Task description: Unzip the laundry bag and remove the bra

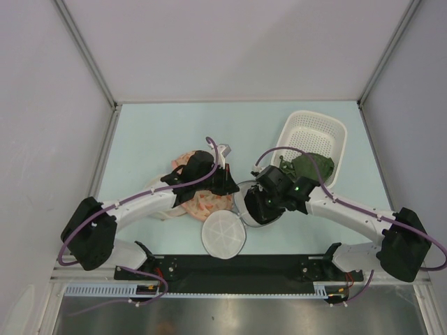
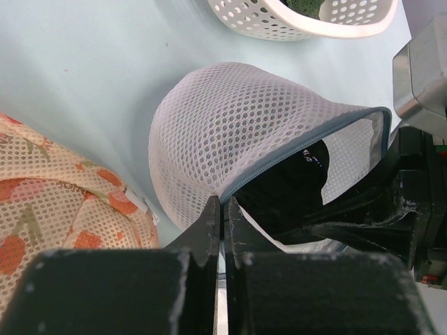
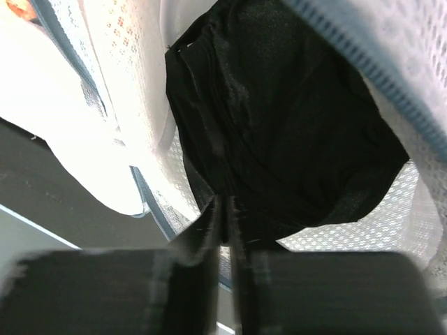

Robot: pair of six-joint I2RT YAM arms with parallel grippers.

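The laundry bag [image 2: 237, 132] lies unzipped on its side, its dark zipper band [image 2: 300, 150] gaping open, with the round lid flap [image 1: 223, 237] hanging toward the near edge. The black bra [image 2: 286, 188] sits inside the opening. My left gripper [image 2: 223, 202] is shut on the bag's rim at the zipper band. My right gripper [image 3: 227, 202] reaches into the opening and is shut on a fold of the bra [image 3: 279, 125]. White mesh [image 3: 349, 237] surrounds it. In the top view both grippers meet at the bag [image 1: 246, 195].
A peach floral mesh item [image 2: 56, 202] lies just left of the bag, under my left arm [image 1: 199, 199]. A white perforated basket [image 1: 314, 139] with a green garment [image 1: 311, 167] stands behind my right arm.
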